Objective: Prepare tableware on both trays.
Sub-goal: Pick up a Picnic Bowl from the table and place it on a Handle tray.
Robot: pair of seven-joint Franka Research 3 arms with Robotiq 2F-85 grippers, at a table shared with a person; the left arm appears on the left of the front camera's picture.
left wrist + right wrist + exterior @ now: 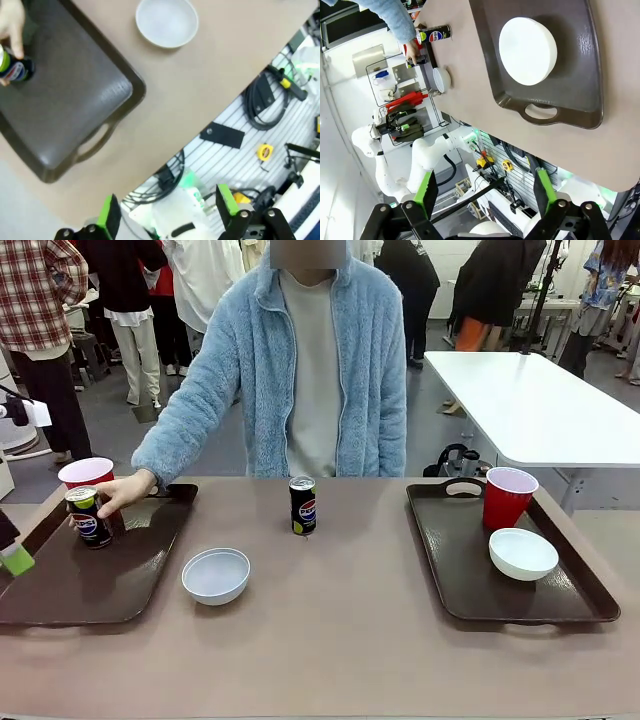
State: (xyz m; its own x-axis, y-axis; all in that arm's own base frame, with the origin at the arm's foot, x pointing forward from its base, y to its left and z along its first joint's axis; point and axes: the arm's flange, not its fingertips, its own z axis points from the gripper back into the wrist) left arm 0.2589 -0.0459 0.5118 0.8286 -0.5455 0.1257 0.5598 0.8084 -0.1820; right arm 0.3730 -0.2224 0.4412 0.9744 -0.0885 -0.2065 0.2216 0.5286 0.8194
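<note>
On the left tray (pixel 110 585) stands a red cup (pixel 88 474), and the person's hand (pixel 125 492) holds a black soda can (pixel 88 517) upright beside it. A white bowl (pixel 216 575) and a second can (pixel 302 505) stand on the bare table between the trays. The right tray (pixel 570 600) carries a red cup (pixel 508 497) and a white bowl (pixel 522 553). My left gripper (pixel 167 212) hangs open off the table's near edge, above the left tray's handle end (pixel 95 145); one of its green pads (pixel 15 558) shows at the far left. My right gripper (pixel 485 192) is open, off the right tray's near handle (pixel 540 111).
The person in a blue fleece stands at the far side, one arm (pixel 190 420) stretched over the left tray. Cables and tools (pixel 265 95) lie on a rack below the table's near edge. A white table (pixel 530 400) stands behind at the right.
</note>
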